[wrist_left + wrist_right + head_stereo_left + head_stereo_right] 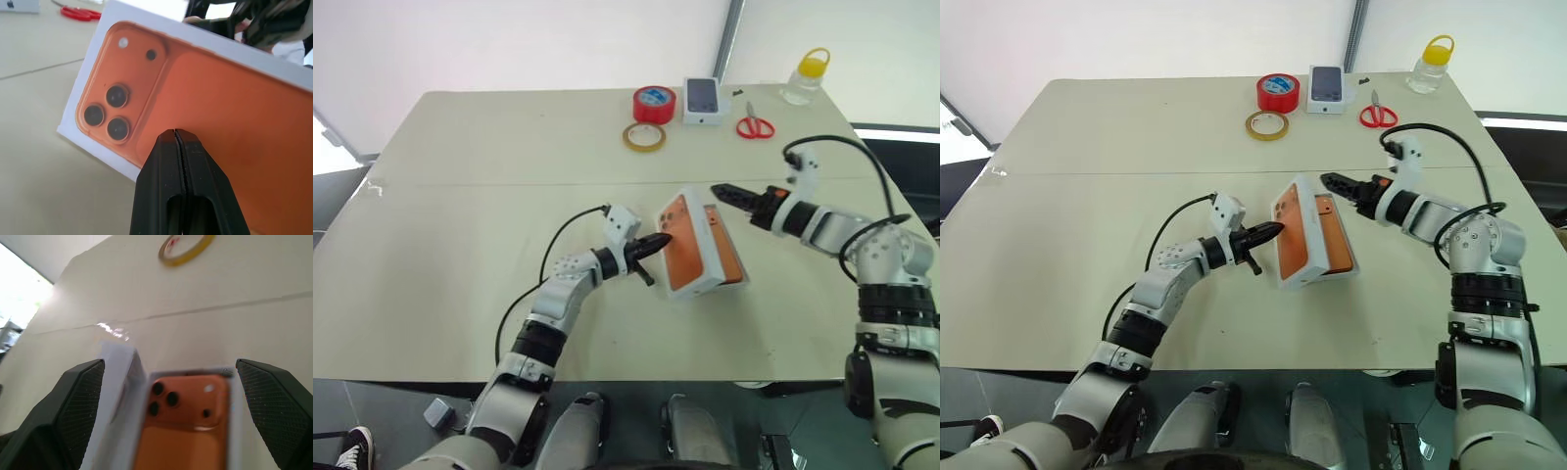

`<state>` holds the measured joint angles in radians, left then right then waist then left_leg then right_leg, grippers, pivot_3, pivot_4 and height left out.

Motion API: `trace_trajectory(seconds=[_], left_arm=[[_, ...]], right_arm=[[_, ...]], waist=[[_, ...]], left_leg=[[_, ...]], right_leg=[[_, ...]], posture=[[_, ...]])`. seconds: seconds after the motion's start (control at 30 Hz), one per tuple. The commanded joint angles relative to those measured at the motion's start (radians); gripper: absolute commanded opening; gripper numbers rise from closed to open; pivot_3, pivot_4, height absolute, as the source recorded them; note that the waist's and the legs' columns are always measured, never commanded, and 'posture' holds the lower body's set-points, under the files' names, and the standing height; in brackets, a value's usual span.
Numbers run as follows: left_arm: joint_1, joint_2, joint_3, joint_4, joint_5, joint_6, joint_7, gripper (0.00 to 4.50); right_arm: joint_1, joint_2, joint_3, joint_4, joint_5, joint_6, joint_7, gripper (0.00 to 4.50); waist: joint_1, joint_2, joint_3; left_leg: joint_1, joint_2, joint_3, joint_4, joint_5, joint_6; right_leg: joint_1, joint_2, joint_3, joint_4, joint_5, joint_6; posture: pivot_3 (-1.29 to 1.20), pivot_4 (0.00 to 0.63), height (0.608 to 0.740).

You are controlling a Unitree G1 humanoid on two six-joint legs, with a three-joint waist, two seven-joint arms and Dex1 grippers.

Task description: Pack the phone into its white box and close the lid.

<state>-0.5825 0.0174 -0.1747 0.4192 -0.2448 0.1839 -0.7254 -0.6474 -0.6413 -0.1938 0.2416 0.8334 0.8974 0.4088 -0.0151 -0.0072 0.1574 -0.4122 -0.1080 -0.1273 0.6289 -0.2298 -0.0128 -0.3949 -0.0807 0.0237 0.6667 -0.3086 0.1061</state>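
Lying in white box on table, phone seen; lid propped alongside, touched by pressed-together left gripper; right gripper spread.

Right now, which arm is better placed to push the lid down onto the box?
Probably the left. The left gripper, shut, points at the outer face of the lid, which stands tilted at the box's side. The right gripper is open at the box's far end, close to the lid.
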Motion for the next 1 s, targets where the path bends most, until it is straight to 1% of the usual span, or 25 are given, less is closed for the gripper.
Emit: trace_trajectory(seconds=[0.03,0.1,0.17,0.23,0.37,0.5,0.53,0.63,0.83,1.0], left_arm=[[-0.034,-0.010,0.014,0.002,0.001,-0.033,-0.006,0.00],[-0.029,0.010,0.022,-0.016,0.000,-0.034,-0.018,0.00],[-0.016,0.040,0.029,-0.043,-0.006,-0.021,-0.031,0.00],[0.001,0.073,0.028,-0.067,-0.005,-0.007,-0.043,0.00],[0.057,0.152,0.004,-0.156,-0.005,0.056,-0.085,0.00],[0.104,0.208,-0.006,-0.238,-0.031,0.164,-0.117,0.00],[0.111,0.212,-0.014,-0.242,-0.021,0.164,-0.119,0.00],[0.103,0.183,-0.038,-0.205,0.011,0.142,-0.102,0.00],[0.038,0.073,-0.047,-0.086,0.029,0.121,-0.058,0.00],[-0.017,0.019,-0.035,-0.004,0.036,0.088,-0.045,0.00]], right_arm=[[0.065,-0.066,0.085,-0.106,-0.201,-0.186,0.076,3.27],[0.093,-0.077,0.122,-0.139,-0.279,-0.256,0.097,2.29],[0.127,-0.093,0.162,-0.167,-0.371,-0.337,0.118,1.21],[0.153,-0.097,0.185,-0.187,-0.429,-0.391,0.136,0.19],[0.199,-0.105,0.234,-0.226,-0.528,-0.488,0.191,0.19],[0.232,-0.104,0.231,-0.250,-0.545,-0.520,0.253,0.19],[0.240,-0.105,0.229,-0.248,-0.553,-0.519,0.258,0.19],[0.249,-0.100,0.208,-0.227,-0.570,-0.511,0.257,0.19],[0.282,-0.109,0.193,-0.266,-0.583,-0.501,0.290,0.19],[0.301,-0.087,0.162,-0.325,-0.545,-0.452,0.297,0.19]], waist=[[0.002,0.000,0.000],[-0.005,-0.001,0.000],[-0.007,-0.001,0.000],[-0.006,-0.001,0.000],[0.000,-0.001,0.000],[0.004,-0.001,0.000],[0.005,-0.001,0.001],[0.006,-0.001,0.001],[0.006,-0.001,0.001],[0.000,-0.001,0.001]], left_leg=[[0.000,0.000,0.000,0.000,0.000,0.000],[0.000,0.000,0.001,0.000,0.000,0.000],[0.000,0.000,0.001,0.000,0.000,0.000],[0.000,0.001,0.001,0.000,0.000,-0.001],[0.000,0.001,0.001,0.000,0.000,-0.001],[0.000,0.000,0.000,0.000,0.000,-0.001],[0.000,0.000,0.000,0.000,0.000,-0.001],[0.000,0.000,-0.001,0.000,0.000,-0.001],[0.000,0.000,-0.001,0.000,0.000,-0.001],[0.001,0.000,-0.001,0.000,0.000,-0.001]], right_leg=[[0.000,0.000,0.000,0.000,0.000,0.000],[0.000,0.000,0.000,0.000,0.000,0.000],[-0.001,0.001,0.001,0.001,0.000,0.000],[-0.002,0.001,0.001,0.002,0.000,0.000],[-0.001,0.001,0.001,0.001,0.000,0.000],[-0.001,0.000,0.001,0.000,0.000,0.000],[0.000,0.000,0.001,0.000,0.000,0.000],[0.001,0.000,0.001,-0.001,0.000,0.000],[0.001,0.000,0.000,-0.001,0.000,0.000],[0.001,0.000,0.000,-0.001,0.000,0.000]], posture=[[0.00,0.150,0.740],[0.00,0.150,0.740],[0.00,0.150,0.740],[0.00,0.150,0.740],[0.00,0.150,0.740],[0.00,0.150,0.740],[0.00,0.150,0.740],[0.00,0.150,0.740],[0.00,0.150,0.740],[0.00,0.150,0.740]])
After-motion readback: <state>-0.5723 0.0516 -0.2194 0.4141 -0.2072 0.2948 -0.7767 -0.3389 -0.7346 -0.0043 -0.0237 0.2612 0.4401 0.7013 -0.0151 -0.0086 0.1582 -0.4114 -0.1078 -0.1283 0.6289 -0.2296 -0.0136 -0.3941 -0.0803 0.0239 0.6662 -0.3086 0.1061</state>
